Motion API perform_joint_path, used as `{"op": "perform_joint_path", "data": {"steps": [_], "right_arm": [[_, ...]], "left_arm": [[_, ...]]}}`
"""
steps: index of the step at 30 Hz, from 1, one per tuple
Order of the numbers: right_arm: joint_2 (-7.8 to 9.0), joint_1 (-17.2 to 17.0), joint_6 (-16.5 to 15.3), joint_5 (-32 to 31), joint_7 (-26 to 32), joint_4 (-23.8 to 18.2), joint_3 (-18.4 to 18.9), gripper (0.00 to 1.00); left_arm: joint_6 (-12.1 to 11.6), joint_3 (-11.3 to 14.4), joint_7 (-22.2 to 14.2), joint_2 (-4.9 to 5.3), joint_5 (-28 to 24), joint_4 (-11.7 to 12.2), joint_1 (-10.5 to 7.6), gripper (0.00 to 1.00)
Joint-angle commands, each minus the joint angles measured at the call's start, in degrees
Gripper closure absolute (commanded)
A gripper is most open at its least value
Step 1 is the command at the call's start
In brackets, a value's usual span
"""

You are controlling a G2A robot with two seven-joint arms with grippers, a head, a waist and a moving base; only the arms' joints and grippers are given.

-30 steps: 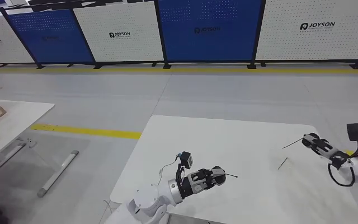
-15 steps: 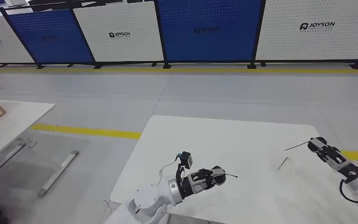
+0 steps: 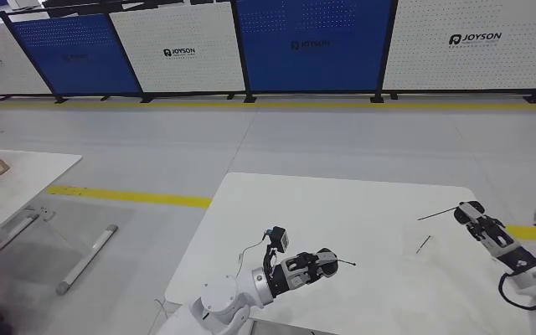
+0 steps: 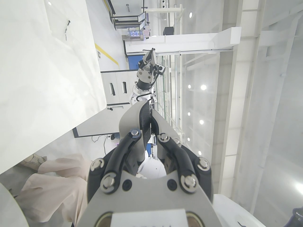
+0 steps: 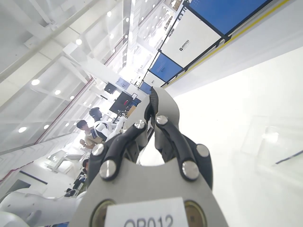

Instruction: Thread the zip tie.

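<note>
Left hand (image 3: 333, 261) clamps a short tie (image 3: 346, 264), right hand (image 3: 461, 209) a long tie (image 3: 437, 214) — both faint.

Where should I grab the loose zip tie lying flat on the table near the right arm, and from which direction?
Take the loose zip tie around mid-strap, coming straight down from above and closing across its narrow width. It lies flat on the table and is thin, so a side approach likely cannot get under it. The right pincer is nearest but is shut on another strip.
</note>
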Motion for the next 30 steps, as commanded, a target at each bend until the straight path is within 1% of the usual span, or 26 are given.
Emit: {"op": "perform_joint_path", "data": {"steps": [1,9,11,12,19,20,30], "right_arm": [[0.02,0.0,0.0,0.0,0.0,0.1,0.0,1.0],[0.0,0.0,0.0,-0.1,-0.2,-0.1,0.0,1.0],[-0.2,-0.6,0.0,1.0,-0.3,-1.9,-0.5,1.0],[-0.32,-0.9,0.0,1.5,-0.7,-2.5,0.0,1.0],[-1.67,-3.2,0.0,1.5,-1.7,-6.0,0.9,1.0],[-1.89,-3.5,0.0,1.5,-1.5,-5.9,0.7,1.0],[-1.89,-3.5,0.0,1.5,-1.5,-5.9,0.7,1.0]], "left_arm": [[0.0,0.0,0.0,0.0,0.0,0.0,0.0,1.0],[0.0,0.0,0.0,0.0,0.0,0.0,0.0,1.0],[0.0,0.0,0.0,0.0,0.0,0.0,0.0,1.0],[0.0,0.0,0.0,0.0,0.0,0.0,0.0,1.0],[0.0,0.0,0.0,0.0,0.0,0.0,0.0,1.0],[0.0,0.0,0.0,0.0,0.0,0.0,0.0,1.0],[0.0,0.0,0.0,0.0,0.0,0.0,0.0,1.0]]}}
